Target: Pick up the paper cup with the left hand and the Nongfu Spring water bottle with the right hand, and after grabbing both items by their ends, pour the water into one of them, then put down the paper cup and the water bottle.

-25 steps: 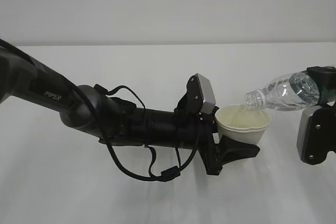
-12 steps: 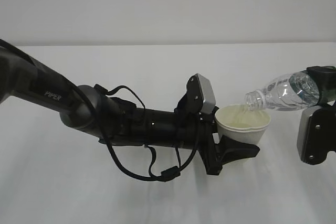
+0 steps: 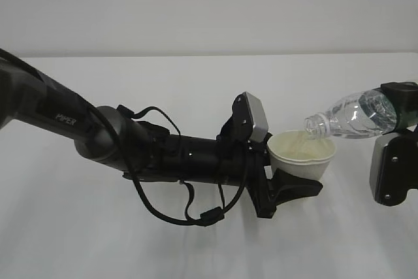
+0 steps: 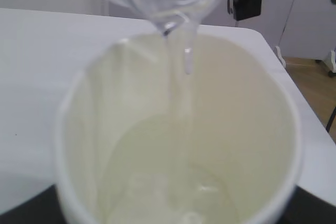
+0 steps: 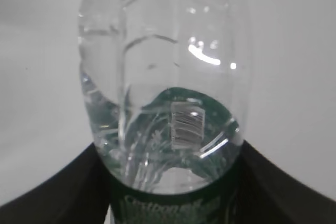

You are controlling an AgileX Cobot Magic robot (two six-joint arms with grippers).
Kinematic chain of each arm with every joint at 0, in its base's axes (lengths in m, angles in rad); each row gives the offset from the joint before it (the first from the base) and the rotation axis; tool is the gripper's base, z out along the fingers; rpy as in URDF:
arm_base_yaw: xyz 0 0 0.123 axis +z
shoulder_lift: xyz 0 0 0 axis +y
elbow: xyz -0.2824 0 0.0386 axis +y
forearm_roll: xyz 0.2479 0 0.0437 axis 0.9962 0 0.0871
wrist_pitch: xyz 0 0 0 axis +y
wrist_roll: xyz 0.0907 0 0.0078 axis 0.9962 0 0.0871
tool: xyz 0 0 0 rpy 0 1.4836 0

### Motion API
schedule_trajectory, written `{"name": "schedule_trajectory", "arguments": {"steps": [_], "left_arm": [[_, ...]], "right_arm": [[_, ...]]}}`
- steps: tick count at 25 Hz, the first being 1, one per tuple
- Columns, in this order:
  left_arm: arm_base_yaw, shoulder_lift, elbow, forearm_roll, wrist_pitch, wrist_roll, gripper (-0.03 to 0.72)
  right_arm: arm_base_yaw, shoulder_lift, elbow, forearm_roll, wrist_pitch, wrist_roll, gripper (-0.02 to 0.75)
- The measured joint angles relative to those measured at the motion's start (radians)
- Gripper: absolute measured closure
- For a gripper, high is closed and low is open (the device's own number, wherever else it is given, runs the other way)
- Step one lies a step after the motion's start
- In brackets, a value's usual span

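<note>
Two black robot arms meet above the right half of a white worktop (image 3: 196,83), away from its edges; the left arm (image 3: 130,145), the largest thing in view, stretches across from the left edge, its left gripper (image 3: 287,184) clenched around the base of the paper cup (image 3: 302,155), which is held upright in the air; the right gripper (image 3: 400,119), near the right edge, is clamped on the labelled bottom end of the Nongfu Spring water bottle (image 3: 349,117), tipped nearly level with its open neck just over the cup's rim; a thin stream of the water (image 4: 178,93) falls into the cup, which looks partly filled; the cup is probably light and easily crushed, growing heavier as it fills, so a gentle hold low on its wall suits it; the ribbed bottle seems thin and springy, likely slippery if wet.
</note>
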Motion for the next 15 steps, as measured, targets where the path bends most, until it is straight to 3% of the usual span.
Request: {"name": "schedule_trajectory", "arguments": {"steps": [15], "left_arm": [[0.000,0.000,0.000,0.000,0.000,0.000,0.251]], "right_arm": [[0.000,0.000,0.000,-0.002,0.000,0.000,0.283]]}}
